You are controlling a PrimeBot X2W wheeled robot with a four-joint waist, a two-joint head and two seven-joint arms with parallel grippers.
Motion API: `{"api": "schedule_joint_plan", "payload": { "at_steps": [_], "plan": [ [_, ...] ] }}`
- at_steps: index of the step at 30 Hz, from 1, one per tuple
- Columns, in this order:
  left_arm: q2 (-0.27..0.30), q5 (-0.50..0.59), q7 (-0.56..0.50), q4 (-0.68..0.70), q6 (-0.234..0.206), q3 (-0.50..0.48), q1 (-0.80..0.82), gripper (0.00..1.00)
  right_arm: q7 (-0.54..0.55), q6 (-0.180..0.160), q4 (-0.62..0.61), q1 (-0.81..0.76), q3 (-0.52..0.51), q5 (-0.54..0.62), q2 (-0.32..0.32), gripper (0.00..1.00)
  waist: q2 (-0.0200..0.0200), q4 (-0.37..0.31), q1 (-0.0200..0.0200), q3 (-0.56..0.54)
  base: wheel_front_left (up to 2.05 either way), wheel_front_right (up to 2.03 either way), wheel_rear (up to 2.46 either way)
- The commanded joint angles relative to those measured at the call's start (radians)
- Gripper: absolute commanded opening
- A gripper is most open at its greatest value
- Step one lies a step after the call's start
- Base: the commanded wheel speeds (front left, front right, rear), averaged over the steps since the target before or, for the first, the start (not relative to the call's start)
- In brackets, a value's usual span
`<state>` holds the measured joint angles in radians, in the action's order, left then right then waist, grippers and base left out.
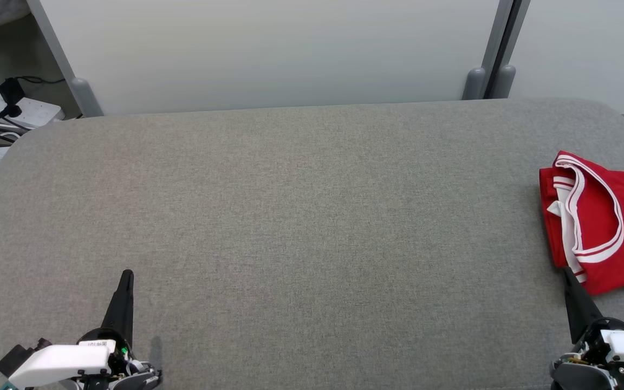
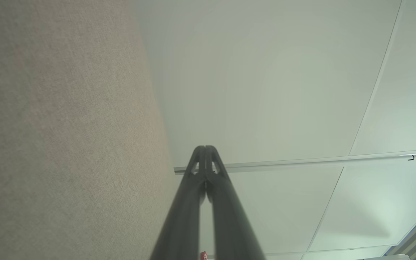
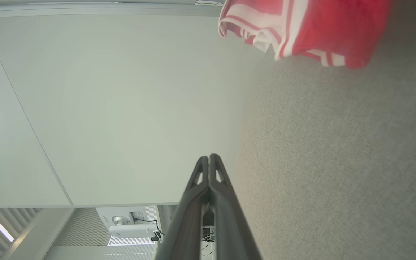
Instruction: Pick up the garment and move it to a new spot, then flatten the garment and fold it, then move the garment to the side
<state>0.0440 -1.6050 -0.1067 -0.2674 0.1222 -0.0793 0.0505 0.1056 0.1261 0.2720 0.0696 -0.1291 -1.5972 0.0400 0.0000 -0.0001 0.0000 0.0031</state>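
Note:
The garment (image 1: 602,227) is red with white striped trim and lies folded at the right edge of the grey fabric table (image 1: 290,216); the right wrist view has the garment (image 3: 309,29) at its top. My right gripper (image 1: 566,272) sits at the lower right, shut and empty, its tip just at the garment's near edge. In its own view the right gripper (image 3: 208,156) has both fingers pressed together. My left gripper (image 1: 127,274) rests at the lower left, shut and empty, far from the garment. The left gripper (image 2: 205,148) also has its fingers together.
Pale partition panels (image 1: 279,49) stand behind the table. A white power strip with black cables (image 1: 19,111) lies on the floor at the far left. The table's wide middle is bare grey fabric.

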Motion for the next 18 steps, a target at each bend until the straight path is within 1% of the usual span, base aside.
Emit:
{"api": "schedule_joint_plan", "payload": {
  "at_steps": [1, 18],
  "plan": [
    [0.008, -0.005, -0.005, 0.022, 0.008, -0.033, 0.058, 0.0, 0.008, 0.005, -0.027, 0.038, 0.015, -0.011, 0.01, 0.0, 0.0, 0.0, 0.0, 0.0, 0.0, 0.0, 0.0],
    [0.007, -0.004, -0.006, 0.022, 0.008, -0.034, 0.058, 0.0, 0.008, 0.005, -0.027, 0.038, 0.015, -0.011, 0.01, 0.0, 0.0, 0.0, 0.0, 0.0, 0.0, 0.0, 0.0]
  ]
}}
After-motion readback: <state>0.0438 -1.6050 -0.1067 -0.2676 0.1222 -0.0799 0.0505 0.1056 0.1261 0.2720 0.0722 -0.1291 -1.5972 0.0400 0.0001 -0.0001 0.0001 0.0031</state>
